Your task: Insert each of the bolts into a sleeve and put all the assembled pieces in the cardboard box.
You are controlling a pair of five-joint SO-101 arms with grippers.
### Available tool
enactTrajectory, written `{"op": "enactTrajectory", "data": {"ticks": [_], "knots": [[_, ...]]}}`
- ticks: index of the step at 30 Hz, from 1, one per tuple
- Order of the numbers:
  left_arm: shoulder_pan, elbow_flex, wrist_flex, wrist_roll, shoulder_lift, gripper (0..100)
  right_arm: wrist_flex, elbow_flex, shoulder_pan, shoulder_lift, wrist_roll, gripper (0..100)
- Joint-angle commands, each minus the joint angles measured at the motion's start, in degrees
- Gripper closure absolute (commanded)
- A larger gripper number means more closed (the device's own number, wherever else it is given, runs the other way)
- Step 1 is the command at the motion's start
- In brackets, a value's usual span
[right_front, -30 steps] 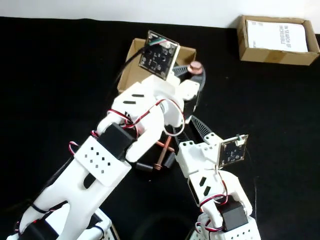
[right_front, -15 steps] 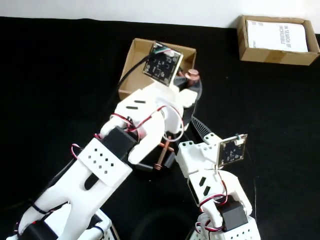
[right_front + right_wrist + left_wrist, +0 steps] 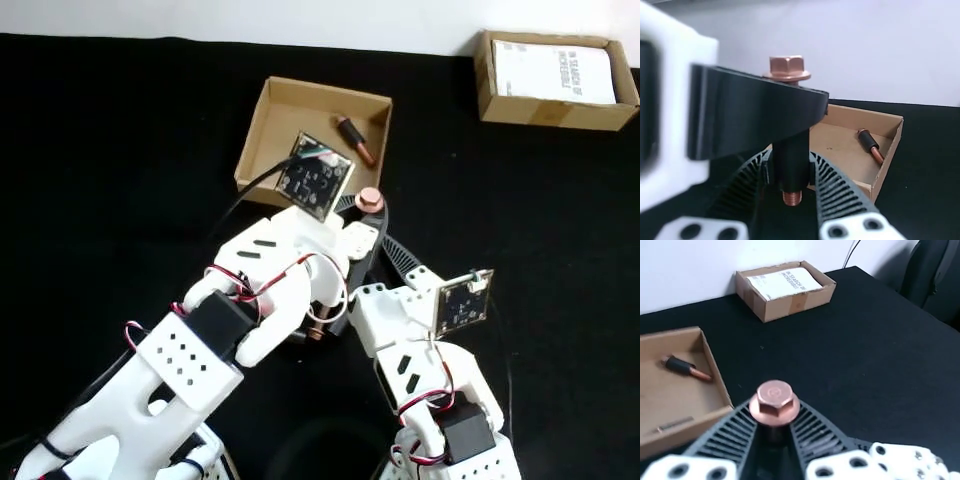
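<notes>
The black table carries an open cardboard box and a second box well apart

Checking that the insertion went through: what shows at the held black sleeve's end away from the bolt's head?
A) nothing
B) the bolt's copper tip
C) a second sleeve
B: the bolt pokes its copper threaded tip out of the sleeve, opposite its hex head.

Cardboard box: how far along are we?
Done: one assembled piece lies in the cardboard box. In hand: the left claw grips a bolt, its shaft through the sleeve in the right claw. Left: boxing this one; another bolt lies on the table.
</notes>
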Motion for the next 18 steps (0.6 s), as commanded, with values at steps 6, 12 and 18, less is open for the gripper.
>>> {"op": "enactTrajectory", "data": {"ticks": [6,12,18], "knots": [[0.31,-0.48,4.66,0.44,-1.8,92,-1.01,-0.48,0.13,-0.57,0.26,99.2],[0.92,-8.31,19.25,0.7,-1.54,73,-0.92,-0.66,0.13,-0.57,0.26,99.2],[-0.13,-16.13,29.27,0.18,-1.89,73,-0.92,-0.66,0.13,-0.57,0.26,99.2]]}}
